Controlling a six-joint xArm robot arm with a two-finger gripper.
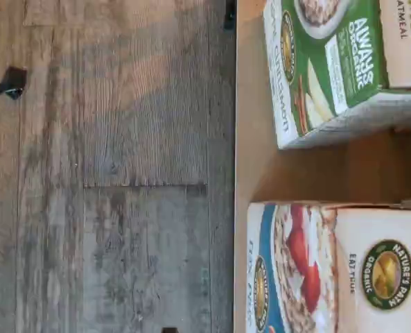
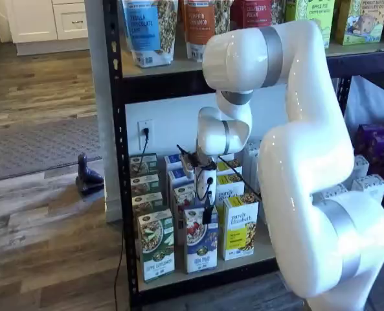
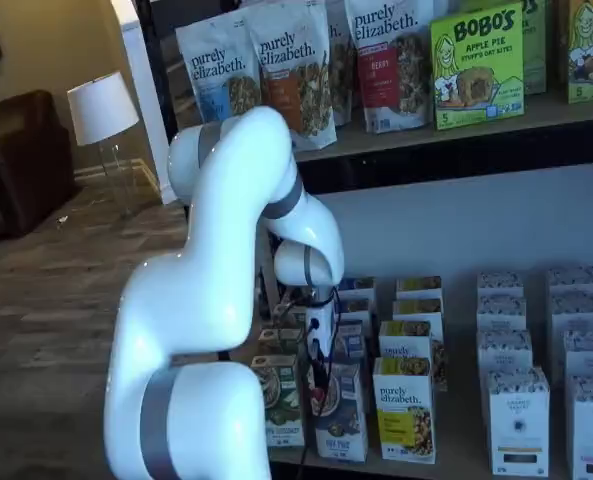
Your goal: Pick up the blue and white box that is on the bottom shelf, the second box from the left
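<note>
The blue and white box (image 2: 201,247) stands upright at the near edge of the bottom shelf (image 2: 198,275), just right of a green carton (image 2: 156,253). The gripper (image 2: 206,214) hangs just in front of that box, holding nothing; its fingers show too poorly to tell their spread.

Blue and white box (image 1: 330,270): "Nature's Path Organic". Green carton (image 1: 330,62): "Always Organic". Upper-shelf granola bags (image 3: 296,70): "purely elizabeth." Green box (image 3: 478,68): "BOBO'S Apple Pie".

The bottom shelf (image 2: 256,254) carries the blue and white box (image 2: 201,248) between green-and-white carton (image 2: 156,253) and yellow-and-white carton (image 2: 239,234).
</note>
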